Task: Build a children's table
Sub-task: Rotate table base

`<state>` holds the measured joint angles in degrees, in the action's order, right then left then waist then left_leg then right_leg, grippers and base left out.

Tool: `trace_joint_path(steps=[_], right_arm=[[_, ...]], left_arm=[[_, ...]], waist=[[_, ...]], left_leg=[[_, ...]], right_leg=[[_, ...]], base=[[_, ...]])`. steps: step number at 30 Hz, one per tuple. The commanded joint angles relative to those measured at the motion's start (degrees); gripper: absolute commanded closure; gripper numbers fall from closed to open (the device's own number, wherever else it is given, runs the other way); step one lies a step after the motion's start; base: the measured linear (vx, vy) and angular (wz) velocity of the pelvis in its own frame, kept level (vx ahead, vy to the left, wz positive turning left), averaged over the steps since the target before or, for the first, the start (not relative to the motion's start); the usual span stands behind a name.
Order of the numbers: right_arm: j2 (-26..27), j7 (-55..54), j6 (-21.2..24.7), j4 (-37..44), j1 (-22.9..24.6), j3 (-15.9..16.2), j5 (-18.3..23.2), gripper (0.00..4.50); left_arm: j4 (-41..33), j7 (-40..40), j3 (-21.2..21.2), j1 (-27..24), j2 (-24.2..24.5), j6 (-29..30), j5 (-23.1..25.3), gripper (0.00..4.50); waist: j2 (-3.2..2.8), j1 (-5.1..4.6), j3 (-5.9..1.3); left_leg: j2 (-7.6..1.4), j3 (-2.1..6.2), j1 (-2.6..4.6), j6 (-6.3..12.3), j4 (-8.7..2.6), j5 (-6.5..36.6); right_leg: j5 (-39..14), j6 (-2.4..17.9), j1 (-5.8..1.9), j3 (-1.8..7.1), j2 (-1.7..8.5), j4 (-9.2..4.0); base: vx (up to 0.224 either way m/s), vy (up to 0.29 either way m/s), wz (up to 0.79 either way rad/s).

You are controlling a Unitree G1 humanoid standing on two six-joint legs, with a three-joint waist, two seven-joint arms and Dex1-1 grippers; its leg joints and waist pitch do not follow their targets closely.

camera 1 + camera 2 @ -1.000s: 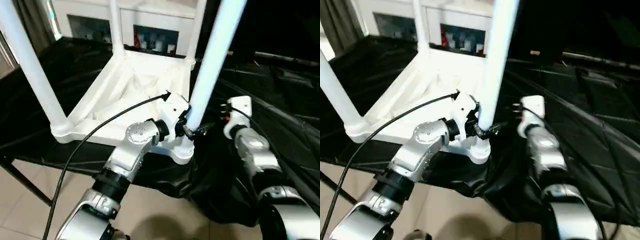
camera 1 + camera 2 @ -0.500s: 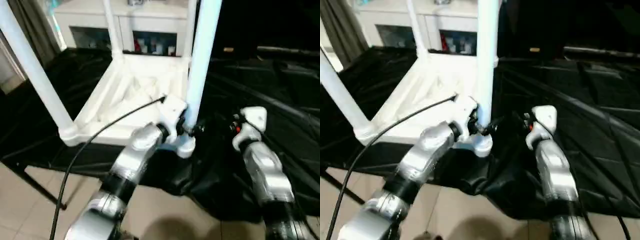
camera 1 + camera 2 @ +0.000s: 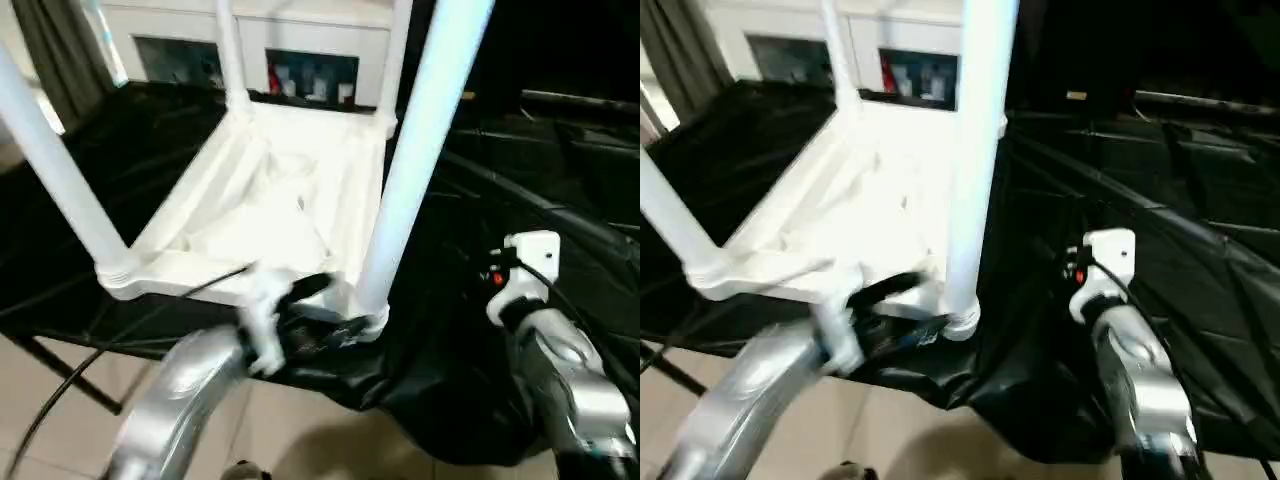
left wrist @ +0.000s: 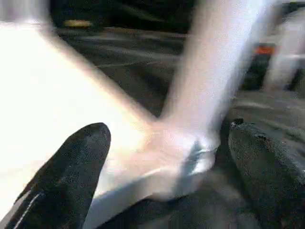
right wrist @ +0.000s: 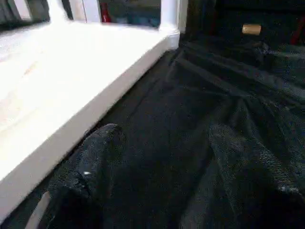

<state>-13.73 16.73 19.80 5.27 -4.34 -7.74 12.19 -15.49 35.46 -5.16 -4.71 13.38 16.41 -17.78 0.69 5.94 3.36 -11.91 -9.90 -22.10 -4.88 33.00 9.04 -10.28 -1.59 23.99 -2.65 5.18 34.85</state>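
Note:
The children's table lies upside down on the black cloth, its white ribbed underside (image 3: 270, 200) facing up. Four white legs stand in its corner sockets: near left (image 3: 60, 170), near right (image 3: 420, 150) and two at the back (image 3: 230, 50) (image 3: 395, 50). My left gripper (image 3: 325, 333) is open just in front of the near-right socket (image 4: 190, 148), a black finger (image 4: 71, 176) on either side and apart from it, holding nothing. My right gripper (image 5: 167, 133) is open low over the cloth, to the right of the top's side wall (image 5: 71, 109).
A white cabinet with glass doors (image 3: 300, 40) stands behind the table. Black cloth (image 3: 560, 180) covers the work surface and hangs over its front edge, with tiled floor (image 3: 60, 400) below. A small tan cylinder (image 5: 251, 29) lies on the cloth far off.
My left gripper has drawn back from the base of the near-right leg toward me and lower. The right arm has shifted slightly right. The camera has also moved.

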Motion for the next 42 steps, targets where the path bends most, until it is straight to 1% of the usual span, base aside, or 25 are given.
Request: trace_joint_path(steps=[1,3,5,6,9,11,15,17,19,20,27,28,29,30,32,33,34,35,36,37,38,39,40,41,42], right_arm=[[-0.06,-0.52,2.32,1.51,1.23,0.71,0.13,1.3],[0.41,-1.18,2.5,2.22,2.26,1.19,-0.57,1.3],[1.0,-2.29,3.11,4.24,2.62,2.18,-1.55,1.3],[1.18,-2.92,3.27,4.69,2.48,2.39,-2.13,1.3],[1.53,-2.39,1.94,5.7,2.62,4.21,-2.85,1.3],[1.44,-1.97,2.72,5.54,2.69,4.62,-2.41,1.3],[0.37,0.11,3.49,5.26,1.64,4.97,-1.33,1.3],[-0.66,0.77,3.99,5.68,1.73,4.23,-0.99,1.3],[-0.77,0.68,3.91,5.81,1.93,4.11,-1.09,1.3],[-0.87,0.21,5.23,6.57,2.87,4.06,-1.28,1.3],[1.75,-2.34,5.05,9.43,7.52,3.99,-1.01,1.3],[2.03,-2.51,4.8,9.16,7.61,4.1,-0.84,1.3],[2.22,-2.61,4.6,8.85,7.58,4.3,-0.77,1.3],[2.53,-2.81,4.84,8.81,7.34,5.13,-1.23,1.3],[2.51,-2.22,5.38,9.74,7.18,5.9,-1.0,1.3],[2.39,-1.81,5.68,10.39,7.24,6.19,-0.78,1.3],[2.28,-1.63,5.77,10.6,7.25,6.3,-0.78,1.3],[1.88,-1.28,5.86,10.69,7.29,6.17,-0.89,1.3],[1.75,-1.28,5.83,10.42,7.22,5.91,-0.95,1.3],[1.72,-1.3,5.82,10.24,7.14,5.76,-0.95,1.3],[1.68,-1.22,5.77,10.05,7.03,5.7,-0.92,1.3],[1.57,-1.1,5.69,9.8,6.88,5.79,-0.98,1.3],[1.56,-1.09,5.67,9.76,6.85,5.8,-0.99,1.3],[1.5,-0.96,5.54,9.33,6.5,5.91,-0.98,1.3],[1.5,-0.96,5.54,9.33,6.5,5.91,-0.98,1.3]], left_arm=[[-2.75,-4.39,2.53,-1.55,-0.68,1.17,1.83,0.02],[-5.01,-9.01,4.91,-3.95,-2.71,0.29,2.77,0.02],[-8.27,-14.83,7.47,-6.42,-5.38,-1.08,2.91,0.02],[-8.8,-16.13,7.85,-6.68,-5.68,0.09,3.0,0.02],[-6.28,-18.25,6.39,-4.68,-4.57,-0.5,7.86,0.02],[-4.88,-16.26,5.23,-3.2,-4.03,-1.25,7.31,0.02],[-4.69,-11.67,3.92,-0.99,-4.07,0.79,3.16,0.02],[-4.85,-10.83,2.34,-1.04,-1.89,1.23,5.11,0.02],[-4.87,-11.13,2.18,-1.22,-1.55,1.08,5.65,0.02],[-4.45,-12.37,2.9,-1.17,-1.42,1.68,6.0,0.02],[-2.53,-19.65,6.31,-0.94,-4.48,1.71,7.73,0.02],[-2.57,-20.02,6.23,-1.14,-4.79,1.24,7.56,0.02],[-2.67,-20.22,6.07,-1.4,-4.98,1.01,7.38,0.02],[-3.04,-20.47,5.79,-1.95,-4.99,0.83,7.62,0.02],[-3.31,-20.46,5.83,-2.17,-5.09,1.05,7.35,0.02],[-3.31,-20.53,5.85,-2.2,-5.24,1.09,7.29,0.02],[-3.31,-20.55,5.83,-2.22,-5.3,1.07,7.29,0.02],[-3.45,-20.79,5.64,-2.48,-5.55,1.04,7.78,0.02],[-3.68,-20.84,5.53,-2.7,-5.64,1.01,8.03,0.02],[-3.87,-20.85,5.49,-2.86,-5.72,1.03,8.07,0.02],[-4.02,-20.92,5.46,-3.02,-5.84,1.08,8.02,0.02],[-4.07,-21.02,5.33,-3.28,-5.83,0.96,8.05,0.02],[-4.08,-21.03,5.3,-3.31,-5.82,0.94,8.05,0.02],[-4.22,-21.16,4.97,-3.65,-5.77,0.88,8.17,0.02],[-4.22,-21.16,4.97,-3.65,-5.77,0.88,8.17,0.02]], waist=[[0.99,-0.22,-2.41],[1.06,-0.25,-2.42],[1.62,-0.62,-2.05],[1.87,-0.76,-2.01],[2.51,-1.14,-1.48],[2.33,-1.12,-1.48],[1.87,-1.28,-1.94],[1.45,-1.1,-2.16],[1.74,-1.16,-2.27],[1.16,-1.07,-2.56],[1.39,-0.52,-3.34],[1.28,-0.46,-3.36],[1.33,-0.64,-3.04],[1.25,-0.86,-2.92],[1.0,-1.82,-1.8],[0.27,-2.68,-0.89],[0.44,-3.45,-0.12],[-0.41,-3.06,-0.53],[-0.6,-2.55,-0.77],[0.33,-1.47,-0.6],[2.35,-2.3,-0.3],[3.28,-1.41,-0.47],[2.83,-0.81,-0.64],[3.07,0.19,-1.44],[3.1,0.23,-1.79]], left_leg=[[-0.69,-0.23,0.46,0.52,-4.47,20.38],[-0.68,-0.19,1.06,-0.12,-4.35,22.86],[-0.66,0.14,0.56,-0.76,-4.67,24.13],[-0.7,0.11,0.73,-0.8,-4.63,24.6],[-0.29,0.27,0.77,-0.99,-4.46,25.94],[-0.16,0.44,1.12,-1.33,-4.36,26.72],[-0.57,0.85,0.84,-2.37,-4.97,27.35],[-0.58,0.78,0.97,-2.24,-4.91,27.25],[-0.53,0.52,0.75,-1.87,-4.8,25.82],[-0.54,0.55,0.86,-1.95,-4.71,25.16],[-0.52,0.16,0.73,-0.88,-4.25,21.72],[-0.53,0.28,1.0,-1.03,-4.32,23.25],[-0.47,0.53,2.12,-1.08,-4.58,29.92],[-0.4,0.6,2.64,-0.95,-4.62,32.24],[-0.03,0.79,4.91,-0.4,-4.35,39.45],[-0.4,1.34,7.23,-0.27,-4.12,45.18],[-1.09,1.53,7.41,-0.25,-4.98,48.41],[-3.27,2.14,4.31,-0.09,-8.67,52.9],[-4.34,2.24,2.64,-0.02,-10.43,54.83],[-4.83,1.52,5.42,1.61,-10.12,54.81],[-0.21,-0.1,7.49,0.4,-3.82,46.88],[2.08,-1.26,5.73,1.67,1.69,29.65],[1.5,-0.39,4.09,2.47,1.94,23.52],[0.89,0.16,2.24,2.75,0.44,17.41],[0.8,0.2,2.33,2.61,-0.72,16.49]], right_leg=[[-21.89,3.73,-2.05,1.6,1.33,-5.22],[-25.53,2.44,-1.41,1.69,1.26,-5.81],[-27.85,1.25,-1.62,1.55,1.31,-6.08],[-28.23,1.01,-1.4,1.58,1.26,-6.18],[-33.27,-2.14,-0.86,1.56,1.2,-6.89],[-34.93,-2.72,-0.52,1.55,1.28,-7.23],[-26.88,-0.01,-1.31,1.52,1.13,-6.38],[-23.66,0.98,-1.35,1.67,1.02,-6.06],[-21.44,1.66,-1.67,1.84,1.03,-5.84],[-20.42,2.07,-1.79,1.88,1.06,-5.59],[-19.48,3.35,-2.19,1.88,1.22,-5.39],[-21.39,3.03,-2.24,1.76,1.23,-5.45],[-30.03,1.17,-2.08,1.23,1.0,-6.24],[-32.73,0.74,-2.02,0.89,0.78,-6.69],[-41.52,-0.23,-1.52,-0.93,-0.36,-8.68],[-44.09,-0.62,-2.14,-3.64,-1.19,-10.64],[-42.64,-0.65,-2.57,-5.22,-1.89,-10.47],[-32.54,0.92,-7.5,-4.5,-1.15,-3.22],[-25.64,1.3,-9.83,-3.61,-0.51,2.17],[-21.66,2.38,-7.45,-1.28,0.32,2.51],[-44.17,1.89,-4.15,-0.4,1.69,-7.33],[-60.01,-0.29,-5.1,2.35,4.77,-10.47],[-63.41,-0.04,-6.95,3.05,6.35,-10.74],[-58.96,0.83,-9.41,3.23,5.96,-9.61],[-54.21,1.65,-9.62,2.52,4.62,-8.94]], base=[[0.0,0.0,0.0],[0.0,0.0,0.0],[0.0,0.0,0.0],[0.0,0.0,0.0],[0.0,0.0,0.0],[0.0,0.0,0.0],[0.0,0.0,0.0],[0.0,0.0,0.0],[0.0,0.0,0.0],[0.0,0.0,0.0],[0.0,0.0,0.0],[0.0,0.0,0.0],[0.0,0.0,0.0],[0.0,0.0,0.0],[0.0,0.0,0.0],[0.0,0.0,0.0],[0.0,0.0,0.0],[0.018,-0.004,-0.22],[0.0,0.0,0.0],[0.0,0.0,0.0],[0.051,-0.082,-0.08],[0.093,-0.067,-0.14],[0.093,-0.067,-0.14],[0.119,-0.012,-0.14],[0.141,0.009,-0.08]])
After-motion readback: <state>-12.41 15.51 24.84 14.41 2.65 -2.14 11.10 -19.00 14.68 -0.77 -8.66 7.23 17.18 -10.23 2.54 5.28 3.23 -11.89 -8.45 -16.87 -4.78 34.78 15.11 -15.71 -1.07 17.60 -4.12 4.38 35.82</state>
